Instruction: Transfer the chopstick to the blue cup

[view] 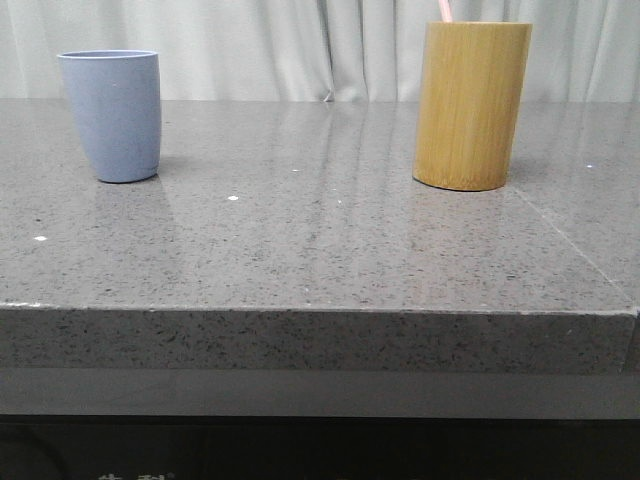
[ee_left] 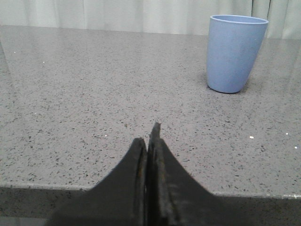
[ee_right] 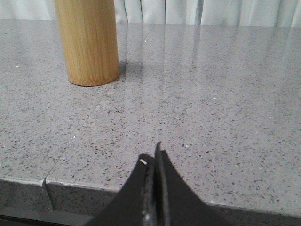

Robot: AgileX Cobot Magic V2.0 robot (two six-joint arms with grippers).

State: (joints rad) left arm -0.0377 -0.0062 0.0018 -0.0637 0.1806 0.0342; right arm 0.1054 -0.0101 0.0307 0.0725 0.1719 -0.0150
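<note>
The left gripper hangs just over the near edge of the table, its two black fingers pressed together with nothing between them. Ahead of it and off to its right, well apart, stands the blue cup, upright on the stone. The right gripper is the same: fingers closed on each other, empty, at the table's front edge. The bamboo cylinder stands ahead of it and to its left, also well apart.

The front view gives what the wrist cameras do not: both containers together, the blue cup at the left and the bamboo cylinder at the right, far from each other. Only there I can see the chopstick, a short pink tip that rises above the rim of the bamboo cylinder; the rest is hidden inside. In the right wrist view the top of the cylinder is cut off.

The table is grey speckled stone, polished, with soft reflections of the containers. A seam runs across it at the right side. Behind hangs a pale pleated curtain.
</note>
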